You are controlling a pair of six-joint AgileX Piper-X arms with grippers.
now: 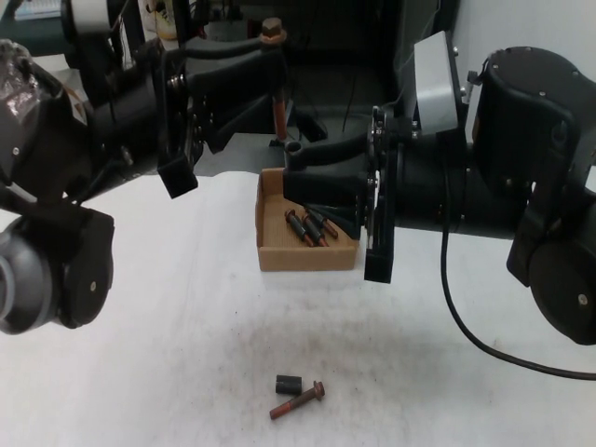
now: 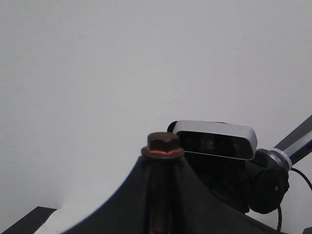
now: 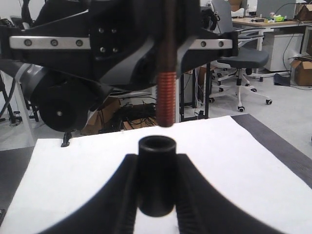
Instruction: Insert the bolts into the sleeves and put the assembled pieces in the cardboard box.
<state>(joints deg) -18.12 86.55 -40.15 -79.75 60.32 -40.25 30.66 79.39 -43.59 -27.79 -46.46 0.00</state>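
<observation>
The left gripper [image 1: 267,48] pinches a bolt [image 3: 165,97], head up. Its tip hangs just above a sleeve [image 3: 156,178] that the right gripper [image 1: 300,154] pinches. The cardboard box [image 1: 307,258] sits on the table [image 1: 186,326] near them.

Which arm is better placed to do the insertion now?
Left, probably: the left gripper holds the bolt upright, its threaded tip hanging directly above the sleeve that the right gripper holds mouth-up; lowering should seat it.

Soft, perhaps overhead light; faint shadows
</observation>
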